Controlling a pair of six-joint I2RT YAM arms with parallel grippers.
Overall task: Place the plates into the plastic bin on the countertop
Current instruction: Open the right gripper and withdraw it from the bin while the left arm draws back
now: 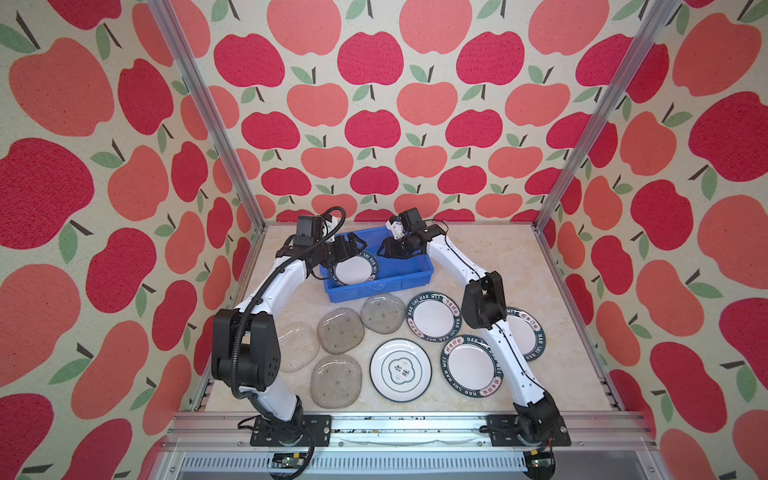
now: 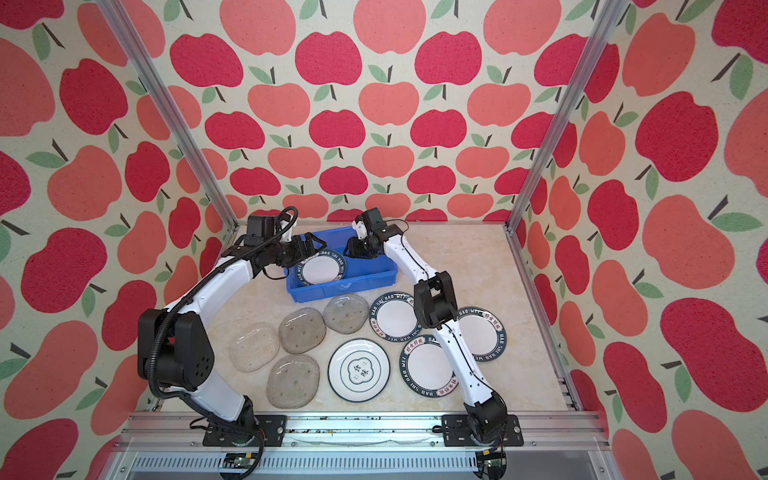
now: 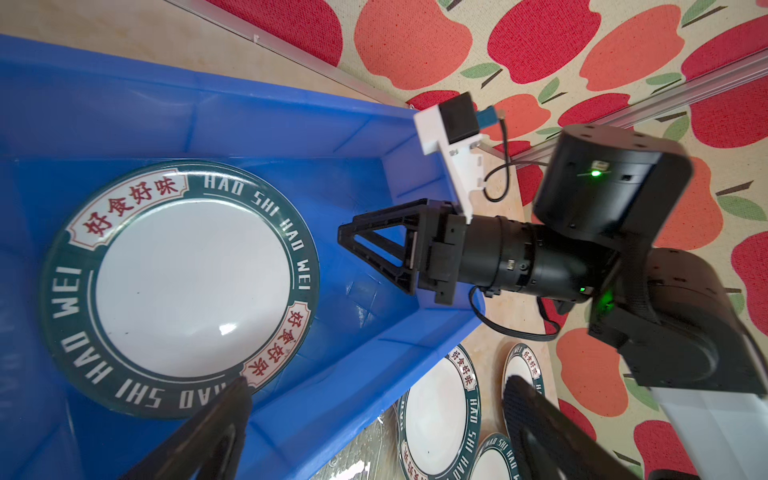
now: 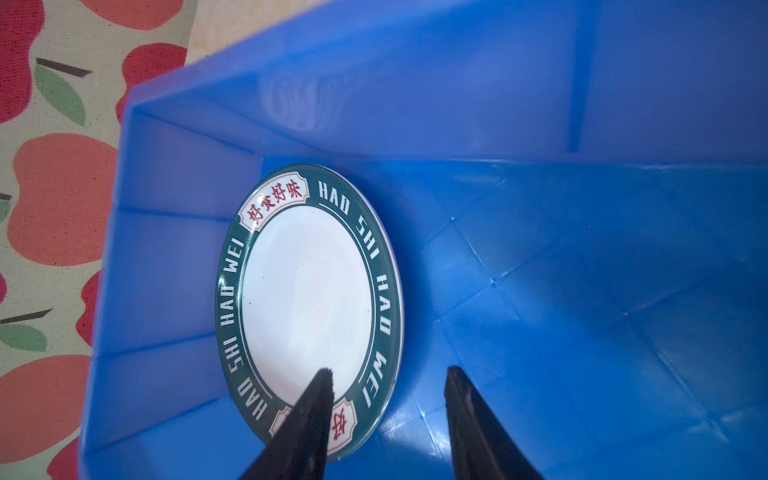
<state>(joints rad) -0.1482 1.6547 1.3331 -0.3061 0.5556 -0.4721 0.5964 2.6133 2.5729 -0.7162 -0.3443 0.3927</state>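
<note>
Beige, marble-patterned desk [image 1: 478, 257] carries everything. The blue plastic bin [image 1: 374, 293] sits toward its far side. One green-rimmed plate [image 1: 353, 269] lies flat on the bin floor at the end nearer the left arm, and the rest of the floor is bare.

Eight plates wait on the desk in front of the bin: three lettered round plates [image 1: 433, 316], the emblem plate [image 1: 401, 370] and four grey glass plates [image 1: 340, 330]. They are crowded, several with rims touching or perhaps overlapping; which is hard to tell.

They look stiff, glossy and fairly heavy for their size, so likely slippery and prone to chip if dropped or knocked together. Because each lies flat, the raised rim is probably the only place to take hold, with one finger slid under the lip at an edge free of neighbours. The glass ones seem slicker and more brittle, and would want a gentle set-down.

The left end effector [image 1: 349, 248] hovers over the binned plate with its jaws spread wide and empty. The right end effector [image 4: 389, 371] is inside the bin, its jaws partly parted over the plate's rim and holding nothing.
</note>
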